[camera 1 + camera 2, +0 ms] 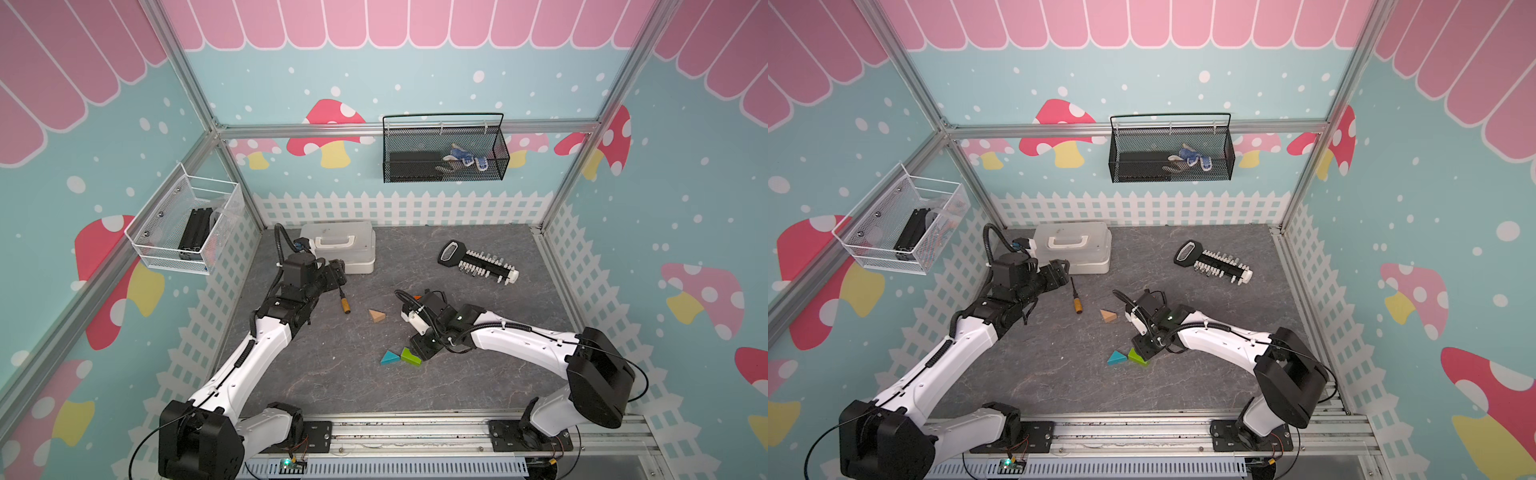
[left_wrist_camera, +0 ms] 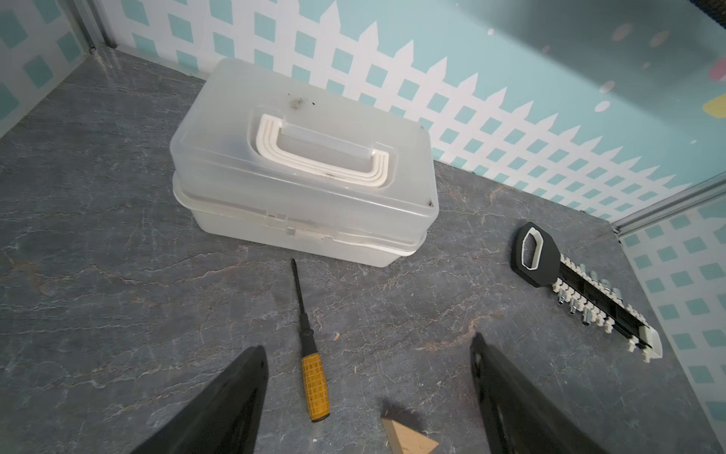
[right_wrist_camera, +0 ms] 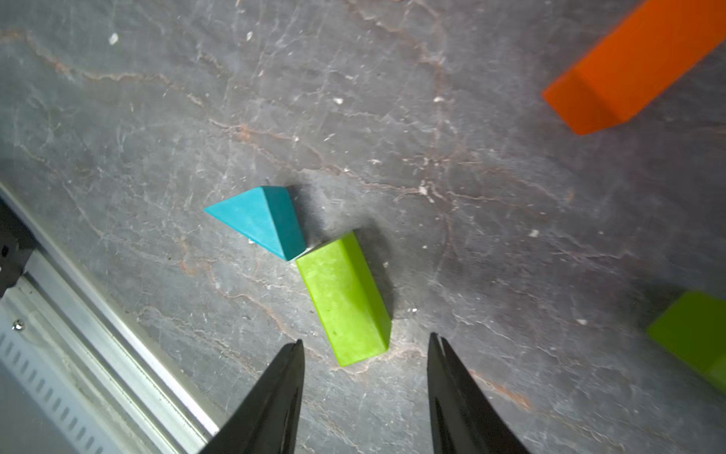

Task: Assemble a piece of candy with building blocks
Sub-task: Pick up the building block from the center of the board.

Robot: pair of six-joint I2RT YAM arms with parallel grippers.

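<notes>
Teal prism point(image 3: 257, 220) touches a green cuboid point(image 3: 341, 298) (orange block point(image 3: 636, 67) well apart) near parted jaws.

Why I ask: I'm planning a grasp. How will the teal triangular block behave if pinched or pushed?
Probably rigid and light: the teal triangular block looks like solid painted wood. Lying on a flat triangular face, it should slide, not roll. Its side walls converge, so a pinch may squeeze it out.

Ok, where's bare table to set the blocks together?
Bare: the wide patch between teal triangle, left arm and front rail; also between bit holder and right arm. Crowded: around teal triangle and green cuboid, at the right end effector.
</notes>
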